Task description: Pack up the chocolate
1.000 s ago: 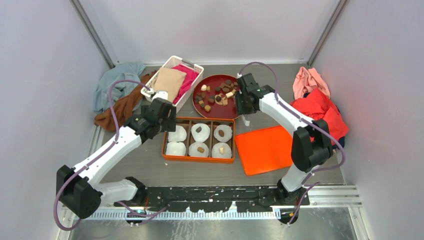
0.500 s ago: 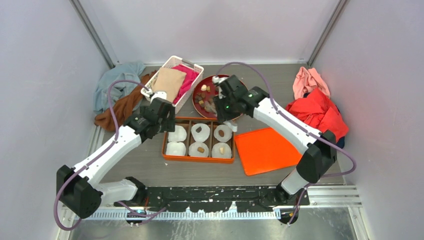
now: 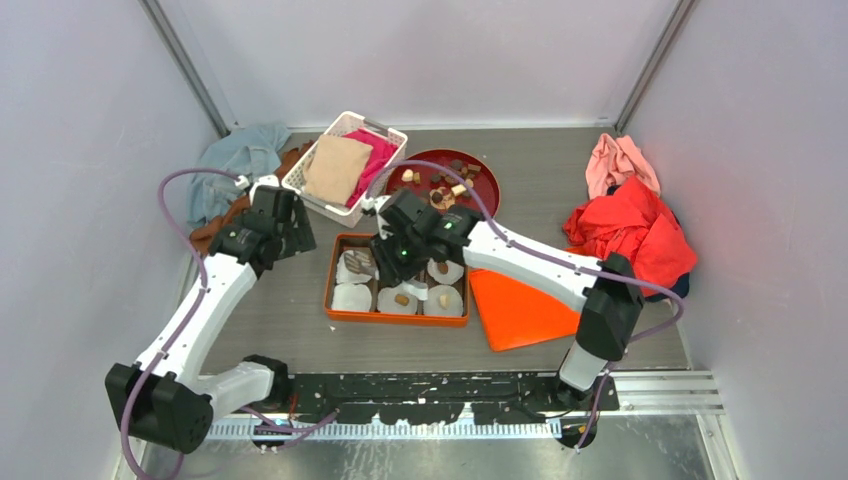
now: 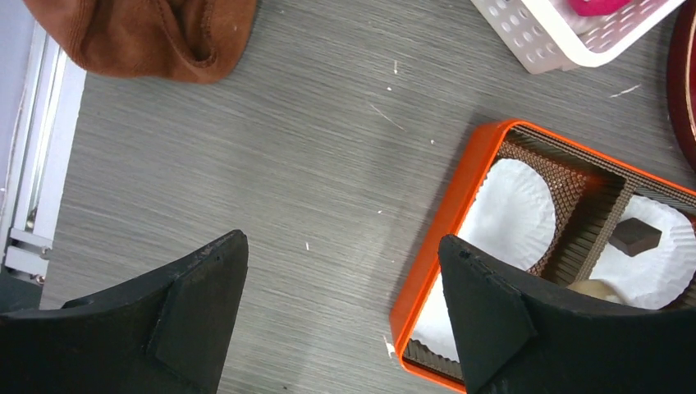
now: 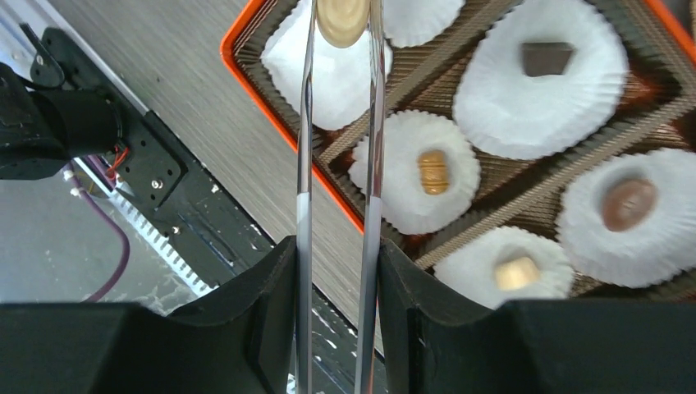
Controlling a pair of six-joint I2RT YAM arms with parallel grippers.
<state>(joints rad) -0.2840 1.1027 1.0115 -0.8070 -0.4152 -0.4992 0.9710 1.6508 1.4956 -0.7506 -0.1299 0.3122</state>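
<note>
One round tan chocolate (image 5: 342,20) pinched at the tips of slim tongs (image 5: 304,164). Hanging above the left column of the orange box (image 5: 289,135), apparently over the far-left paper cup (image 5: 338,90); not yet set down. Four other pieces already in cups further right in the box: dark square, tan barrel, brown round, cream block. Both left-column cups bare. More loose pieces on the red plate (image 3: 487,195) just beyond the box's far edge.

Right end effector (image 5: 338,271) pressed onto the tongs' shafts, squeezing them together. Left end effector (image 4: 341,275) spread wide, holding nothing, hovering over bare worktop (image 4: 246,148) just left of the box.

Risks, as judged:
- Round piece on thin smooth tips; liable to squirt sideways if squeezed harder or jolted.
- If released too high, likely to bounce off the ribbed divider or land between cups.
- Light cup liable to shift or tip if nudged by the tips.
- Tongs able to twist within the grip, spoiling the aim.

Orange lid (image 3: 530,305) flat to the right of the box. White basket (image 3: 318,200) beyond its far-left corner. Red cloths (image 3: 625,215) well to its right.

No brand, label or writing legible anywhere.
</note>
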